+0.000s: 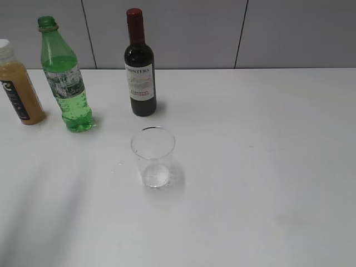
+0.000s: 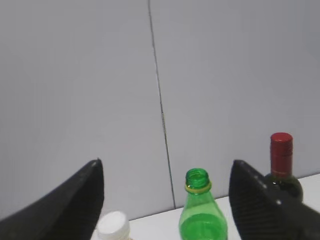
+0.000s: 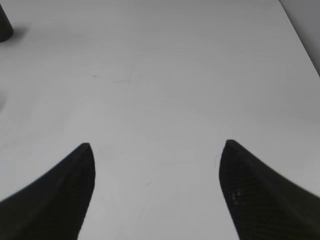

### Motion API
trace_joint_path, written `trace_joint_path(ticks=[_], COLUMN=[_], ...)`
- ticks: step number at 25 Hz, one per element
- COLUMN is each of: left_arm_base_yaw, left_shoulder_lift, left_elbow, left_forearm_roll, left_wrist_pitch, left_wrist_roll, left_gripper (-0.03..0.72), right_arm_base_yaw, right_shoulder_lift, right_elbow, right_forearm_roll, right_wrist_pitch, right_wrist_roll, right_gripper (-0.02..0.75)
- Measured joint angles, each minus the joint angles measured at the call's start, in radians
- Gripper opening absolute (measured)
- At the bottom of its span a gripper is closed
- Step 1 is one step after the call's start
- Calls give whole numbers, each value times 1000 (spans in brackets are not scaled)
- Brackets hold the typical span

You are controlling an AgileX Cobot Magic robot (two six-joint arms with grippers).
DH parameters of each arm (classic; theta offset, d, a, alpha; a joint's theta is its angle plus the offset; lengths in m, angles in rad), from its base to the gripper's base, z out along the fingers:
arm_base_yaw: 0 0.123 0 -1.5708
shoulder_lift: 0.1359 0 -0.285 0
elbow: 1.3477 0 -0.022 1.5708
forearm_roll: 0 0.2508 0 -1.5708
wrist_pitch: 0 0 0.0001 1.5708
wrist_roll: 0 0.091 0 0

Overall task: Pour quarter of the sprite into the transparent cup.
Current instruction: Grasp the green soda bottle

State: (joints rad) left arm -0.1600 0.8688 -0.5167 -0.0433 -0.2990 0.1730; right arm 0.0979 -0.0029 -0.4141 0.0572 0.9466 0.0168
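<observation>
The sprite (image 1: 65, 78), a green bottle with a white-grey label and no cap, stands upright at the back left of the white table. Its open neck also shows in the left wrist view (image 2: 199, 200). The transparent cup (image 1: 153, 157) stands upright in the middle of the table, in front of the bottles, and looks empty. My left gripper (image 2: 165, 167) is open and empty, held in the air some way short of the sprite, whose neck shows between its fingers. My right gripper (image 3: 156, 145) is open and empty over bare table. Neither arm shows in the exterior view.
A dark wine bottle with a red cap (image 1: 139, 67) stands right of the sprite, also in the left wrist view (image 2: 281, 160). An orange juice bottle with a white cap (image 1: 18, 86) stands at the far left. A grey panelled wall (image 1: 222, 28) backs the table.
</observation>
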Motion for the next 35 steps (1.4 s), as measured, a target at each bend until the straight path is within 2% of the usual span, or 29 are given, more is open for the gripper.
trace_joint_path(ticks=[3, 7, 12, 15, 19, 25, 29, 35], left_arm_base_yaw=[-34, -43, -43, -43, -43, -43, -43, -43], left_shoulder_lift=[94, 215, 326, 386, 486, 677, 782, 883], left_elbow=[0, 12, 125, 163, 169, 170, 164, 93], left_forearm_roll=[11, 11, 1, -2, 11, 102, 78, 66], left_wrist_pitch=[-90, -160, -378, -439, -537, -741, -825, -843], left_wrist_roll=[-16, -87, -160, -173, -173, -173, -173, -173], left_gripper=[592, 592, 592, 591, 589, 615, 627, 627], right_arm_base_yaw=[0, 0, 0, 0, 0, 0, 0, 0], right_shoulder_lift=[0, 0, 0, 0, 0, 0, 0, 0], right_elbow=[0, 0, 0, 0, 0, 0, 0, 0], right_forearm_roll=[0, 0, 0, 0, 0, 0, 0, 0], right_wrist_pitch=[0, 0, 0, 0, 0, 0, 0, 0], right_wrist_roll=[0, 0, 0, 0, 0, 0, 0, 0], right_gripper=[594, 594, 594, 594, 594, 594, 594, 594])
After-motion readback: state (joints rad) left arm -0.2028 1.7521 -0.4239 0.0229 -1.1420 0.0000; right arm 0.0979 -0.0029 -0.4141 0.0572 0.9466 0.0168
